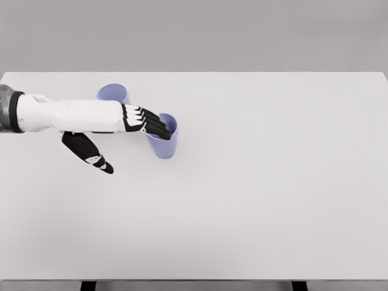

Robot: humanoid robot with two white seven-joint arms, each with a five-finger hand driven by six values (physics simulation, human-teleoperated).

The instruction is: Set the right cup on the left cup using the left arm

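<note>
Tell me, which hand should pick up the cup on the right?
Left. The left hand already has its fingers at the right cup, beside the left cup. No right arm shows.

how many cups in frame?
2. One cup stands right of the left hand, whose fingers reach over its rim. The other cup sits behind the forearm, partly hidden. No others show on the table.
</note>
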